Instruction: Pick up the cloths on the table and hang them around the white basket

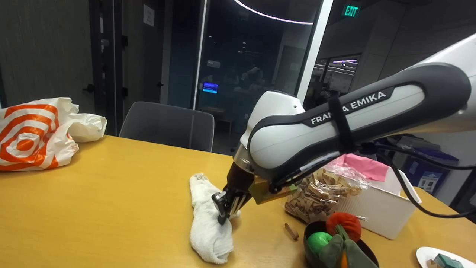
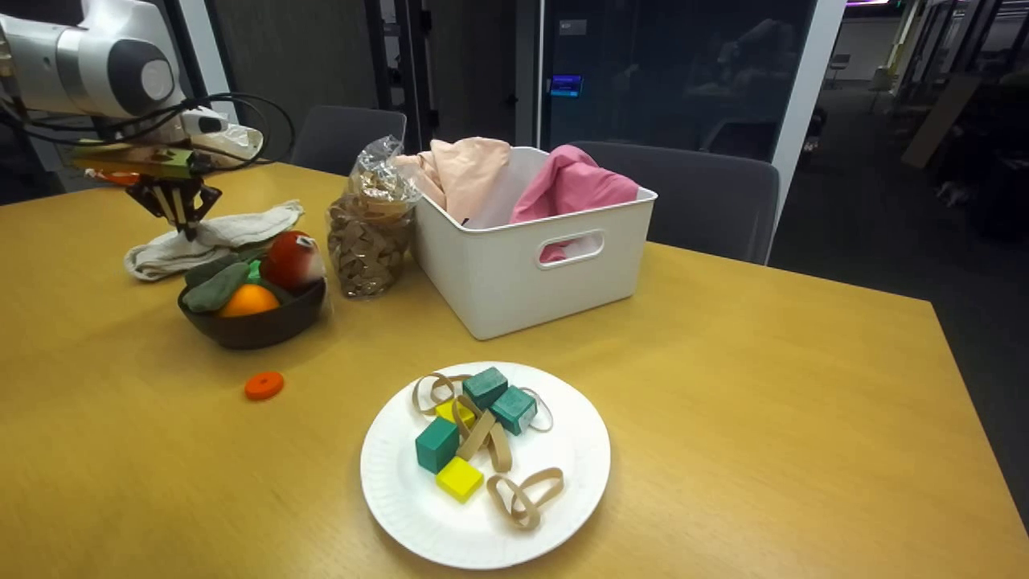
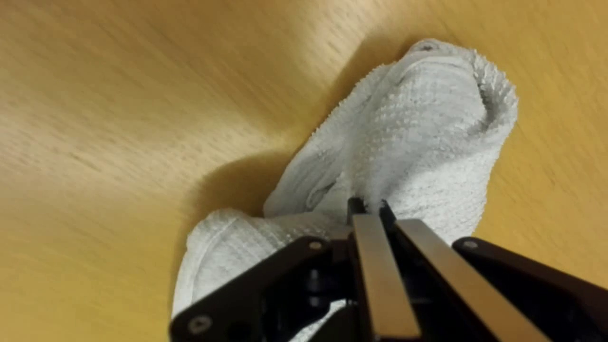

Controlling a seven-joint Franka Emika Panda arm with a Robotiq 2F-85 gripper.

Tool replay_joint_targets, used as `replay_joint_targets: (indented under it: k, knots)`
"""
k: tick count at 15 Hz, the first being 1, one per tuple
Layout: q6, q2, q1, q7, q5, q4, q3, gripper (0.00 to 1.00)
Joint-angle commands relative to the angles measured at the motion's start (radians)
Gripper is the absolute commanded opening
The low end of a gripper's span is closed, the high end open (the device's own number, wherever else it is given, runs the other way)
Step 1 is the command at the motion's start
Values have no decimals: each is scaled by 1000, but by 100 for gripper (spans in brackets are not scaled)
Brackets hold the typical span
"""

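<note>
White cloth lies on the table — the gripper (drawn narrow) pinches a fold of it — while pink cloth and cream cloth drape over the basket.

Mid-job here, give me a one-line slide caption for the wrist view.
Robotiq gripper closed on a fold of rumpled white terry cloth lying on the wooden table.
</note>
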Motion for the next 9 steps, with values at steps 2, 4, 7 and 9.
replay_joint_targets:
  k: [2,4,7,9]
  knots:
    - [223,-31,-35,-31,50,-33,27,3]
    - [339,-37,-46,-24,70,-42,33,3]
    - [477,-67,-63,13,89,-54,19,3]
    - [547,-95,-85,33,109,-61,13,3]
